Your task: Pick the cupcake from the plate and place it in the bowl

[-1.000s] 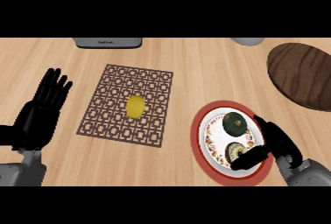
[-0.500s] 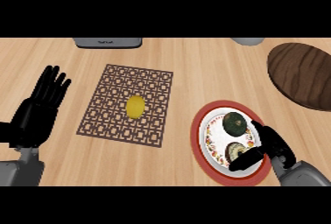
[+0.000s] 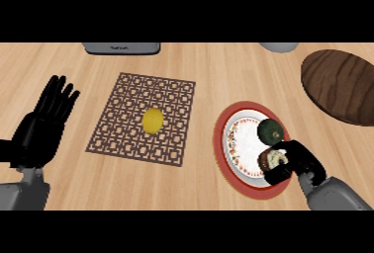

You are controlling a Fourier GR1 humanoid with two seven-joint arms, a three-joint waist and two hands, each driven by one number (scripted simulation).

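Cupcake [image 3: 275, 160]: I see it on the red-rimmed plate [image 3: 232, 148], at the plate's lower right, on the white patterned centre. Its pale top with a dark edge shows between black fingers.
Right hand [image 3: 298, 163]: I have it coming in from the lower right corner, curled round the cupcake from the right and from below. The fingers wrap its edge and hide much of its side, so the hand is clamped on the cupcake.
Cupcake's heading: from this steep look down I see mostly a round top. I cannot tell a long axis, nor whether it stands upright or tilts.
Dark green item [image 3: 269, 130]: a round thing on the same plate, just above the cupcake and close to the hand's fingertips. I cannot tell whether it touches them.
Bowl [image 3: 343, 86]: the dark brown wooden one at the upper right, partly cut by the view's edge, apart from the plate and above the right hand.
Placemat [image 3: 143, 117]: a brown lattice mat left of the plate, slightly skewed on the worktop [image 3: 219, 69].
Lemon [image 3: 152, 120]: a yellow oval near the mat's middle, its long axis running up and down in my view.
Left hand [image 3: 40, 131]: resting at the left edge, fingers straight and spread, pointing up, well apart from the mat.
Far edge: a grey appliance [image 3: 121, 47] at the top left and a grey rounded object [image 3: 278, 47] at the top right, both cut off.
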